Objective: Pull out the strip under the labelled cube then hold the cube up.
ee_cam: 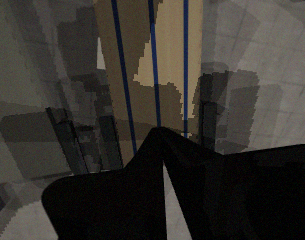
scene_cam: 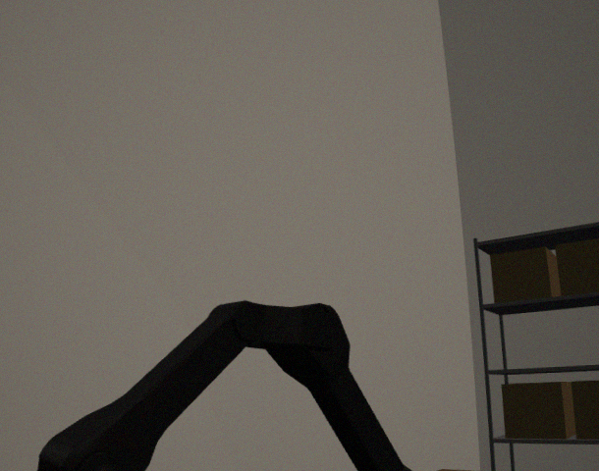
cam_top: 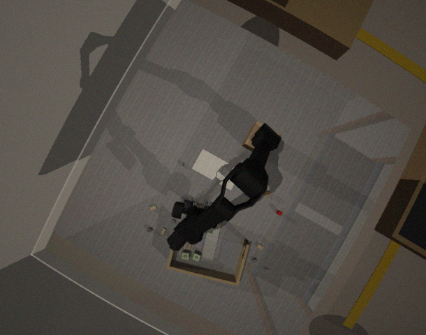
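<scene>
- The arm (cam_top: 220, 205) reached from its base toward a wooden open tray (cam_top: 241, 266), its forward end over the tray's near-left corner
- The gripper (ee_cam: 162, 131) was fully closed with nothing between its fingers; in the wrist view the two dark fingertips met at a single point
- Ahead of that point the wrist view showed a tan strip (ee_cam: 167, 55) marked lengthwise with three blue lines; whether the fingertips touched it could not be determined
- Two small cubes with green labelled faces (cam_top: 185, 255) (cam_top: 196, 257) sat side by side inside the tray, just beside the arm's end; which of them was the labelled cube of the task could not be told
- A pale strip (cam_top: 210, 245) lay in the tray immediately right of the cubes
- The exterior view showed only the arm's bent elbow (scene_cam: 285, 324) against a plain wall, with a shelf rack (scene_cam: 543, 344) of boxes to the right
</scene>
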Motion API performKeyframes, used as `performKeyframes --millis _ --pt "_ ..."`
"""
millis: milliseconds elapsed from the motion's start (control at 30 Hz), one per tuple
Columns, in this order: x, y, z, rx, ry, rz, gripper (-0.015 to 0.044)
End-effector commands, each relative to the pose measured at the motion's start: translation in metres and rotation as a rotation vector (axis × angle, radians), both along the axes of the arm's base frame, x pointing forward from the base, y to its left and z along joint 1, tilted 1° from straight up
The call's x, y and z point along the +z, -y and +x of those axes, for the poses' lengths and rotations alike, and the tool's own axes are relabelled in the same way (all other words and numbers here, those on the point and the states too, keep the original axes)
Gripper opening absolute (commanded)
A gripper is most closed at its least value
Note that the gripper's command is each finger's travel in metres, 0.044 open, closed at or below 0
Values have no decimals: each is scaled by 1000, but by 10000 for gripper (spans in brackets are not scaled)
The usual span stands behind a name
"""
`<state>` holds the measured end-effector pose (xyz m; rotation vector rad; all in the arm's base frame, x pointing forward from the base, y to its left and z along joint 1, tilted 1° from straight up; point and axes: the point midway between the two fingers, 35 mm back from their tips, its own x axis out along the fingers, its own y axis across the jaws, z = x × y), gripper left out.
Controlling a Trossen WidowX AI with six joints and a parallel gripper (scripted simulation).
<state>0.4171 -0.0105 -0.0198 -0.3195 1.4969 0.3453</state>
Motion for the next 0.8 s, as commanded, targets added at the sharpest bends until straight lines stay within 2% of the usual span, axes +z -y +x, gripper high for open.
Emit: performKeyframes --millis 0,767 --pt "-4 2 -3 -2 -2 -5 0" --pt "-7 17 -35 -2 -5 -6 0"
